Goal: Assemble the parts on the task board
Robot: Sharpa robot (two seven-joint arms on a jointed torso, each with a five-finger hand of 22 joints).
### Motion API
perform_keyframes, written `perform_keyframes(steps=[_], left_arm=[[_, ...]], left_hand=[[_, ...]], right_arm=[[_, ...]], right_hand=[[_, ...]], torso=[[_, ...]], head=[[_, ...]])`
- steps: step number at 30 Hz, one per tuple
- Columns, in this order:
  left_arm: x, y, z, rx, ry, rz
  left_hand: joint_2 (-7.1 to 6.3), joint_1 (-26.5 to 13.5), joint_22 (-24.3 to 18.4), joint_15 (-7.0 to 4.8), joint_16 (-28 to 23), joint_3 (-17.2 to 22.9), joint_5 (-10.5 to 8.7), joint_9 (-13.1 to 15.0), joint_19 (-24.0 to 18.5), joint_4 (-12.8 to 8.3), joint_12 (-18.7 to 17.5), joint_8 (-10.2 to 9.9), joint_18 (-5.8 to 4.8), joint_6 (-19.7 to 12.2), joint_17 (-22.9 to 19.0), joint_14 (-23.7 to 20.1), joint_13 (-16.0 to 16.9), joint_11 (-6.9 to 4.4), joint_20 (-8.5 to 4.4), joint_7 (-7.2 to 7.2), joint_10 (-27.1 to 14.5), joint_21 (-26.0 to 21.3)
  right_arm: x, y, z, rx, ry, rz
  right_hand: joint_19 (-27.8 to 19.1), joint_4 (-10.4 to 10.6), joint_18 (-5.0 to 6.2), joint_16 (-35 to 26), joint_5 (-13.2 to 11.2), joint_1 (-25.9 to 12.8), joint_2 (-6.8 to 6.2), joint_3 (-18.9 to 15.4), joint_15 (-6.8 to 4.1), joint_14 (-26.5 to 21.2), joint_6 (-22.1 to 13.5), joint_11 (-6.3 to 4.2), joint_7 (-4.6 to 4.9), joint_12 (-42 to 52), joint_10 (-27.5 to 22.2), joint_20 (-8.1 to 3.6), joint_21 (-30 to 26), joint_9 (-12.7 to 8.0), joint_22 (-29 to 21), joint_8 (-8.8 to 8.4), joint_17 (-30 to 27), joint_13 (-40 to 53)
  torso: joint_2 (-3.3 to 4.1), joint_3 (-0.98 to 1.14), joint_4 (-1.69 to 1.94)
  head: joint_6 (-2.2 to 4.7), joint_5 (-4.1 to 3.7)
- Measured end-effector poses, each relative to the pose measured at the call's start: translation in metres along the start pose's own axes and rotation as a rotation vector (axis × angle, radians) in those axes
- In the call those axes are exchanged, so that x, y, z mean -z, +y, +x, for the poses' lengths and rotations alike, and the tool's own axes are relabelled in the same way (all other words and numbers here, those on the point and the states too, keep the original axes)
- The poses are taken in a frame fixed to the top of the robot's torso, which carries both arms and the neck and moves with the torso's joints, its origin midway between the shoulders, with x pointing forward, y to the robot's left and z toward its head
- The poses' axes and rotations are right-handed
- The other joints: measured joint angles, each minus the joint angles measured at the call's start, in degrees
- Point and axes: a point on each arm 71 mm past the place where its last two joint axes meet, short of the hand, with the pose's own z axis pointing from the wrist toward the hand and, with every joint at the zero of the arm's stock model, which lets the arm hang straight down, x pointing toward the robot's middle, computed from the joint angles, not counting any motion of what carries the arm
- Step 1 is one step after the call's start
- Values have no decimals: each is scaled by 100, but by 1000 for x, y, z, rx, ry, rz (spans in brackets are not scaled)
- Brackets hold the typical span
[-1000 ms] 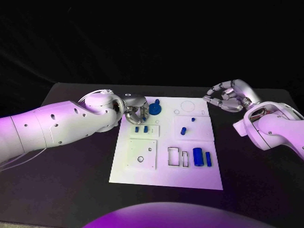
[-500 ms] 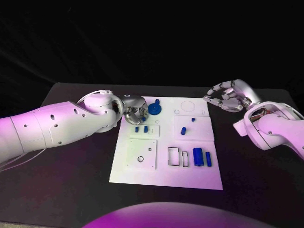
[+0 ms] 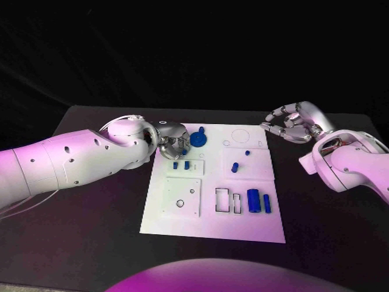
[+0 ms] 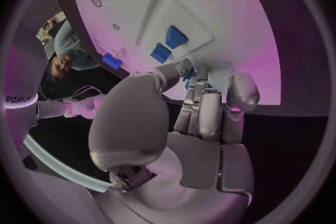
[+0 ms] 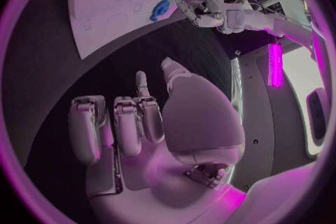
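White task board on the black counter, blue parts standing in its recesses, left hand over the board's far left corner, fingers curled beside a blue part, grip unclear, right hand off the board's far right corner, fingers curled, holding nothing.

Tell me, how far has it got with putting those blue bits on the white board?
Early days, it seems. Several blue parts lie loose on the board, and the rectangular slots look unfilled. The left hand is at the board's far left corner beside a larger blue piece; whether it grips anything is unclear. The right hand hovers off the board, fingers curled, holding nothing.
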Motion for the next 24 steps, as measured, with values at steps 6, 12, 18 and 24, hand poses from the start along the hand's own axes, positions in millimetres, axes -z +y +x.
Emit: perform_keyframes(steps=[6, 12, 18, 24], left_arm=[[1, 1, 0, 1, 0, -3], [1, 3, 0, 1, 0, -6], [2, 2, 0, 4, -2, -4], [3, 3, -1, 8, -4, -3]], left_hand=[[-33, -12, 0, 0, 0, 0, 0, -34, 0, 0, -45, -50, 0, -81, -4, 0, 8, 21, 0, -44, 21, 0], [-55, -34, 0, 42, 0, 0, 0, -42, -32, 0, -132, -50, 0, -107, -30, -42, 23, 81, 31, -70, -40, -21], [-55, -34, -1, 98, -21, -16, 0, -42, -93, -16, -182, -50, 0, -24, -124, -106, 40, 144, 92, -153, -334, -106], [-55, -34, -1, 76, -88, -56, 0, -41, -195, -56, -154, -50, 1, 8, -347, -262, 96, 175, 91, -185, -610, -217]], right_arm=[[0, 0, 0, 0, 0, 0], [0, 0, 0, 0, 0, 1], [0, 0, 0, 0, 0, 1], [0, 0, 0, 1, -1, 1]], right_hand=[[0, 0, 0, 0, 0, 0, 0, 0, 0, 0, 0, 0, 0, 0, 0, 0, 0, 0, 0, 0, 0, 0], [0, 0, 0, 0, 0, 0, 0, 0, 0, 0, 0, 0, 0, 0, 0, 0, 0, 1, -1, 0, -1, 0], [0, 0, 0, 0, 0, 0, 0, 0, 0, 0, 0, 0, 0, 0, 0, 0, 0, 18, -1, 0, -1, 0], [0, 0, 0, 0, 0, 0, 0, 0, 0, 0, 0, 0, 0, 0, 0, 0, 0, 17, -1, 0, -2, -1]], torso=[[0, 1, -2], [0, 0, -2], [1, -3, 2], [1, -4, 2]], head=[[5, 5], [7, 7], [7, 9], [15, 14]])
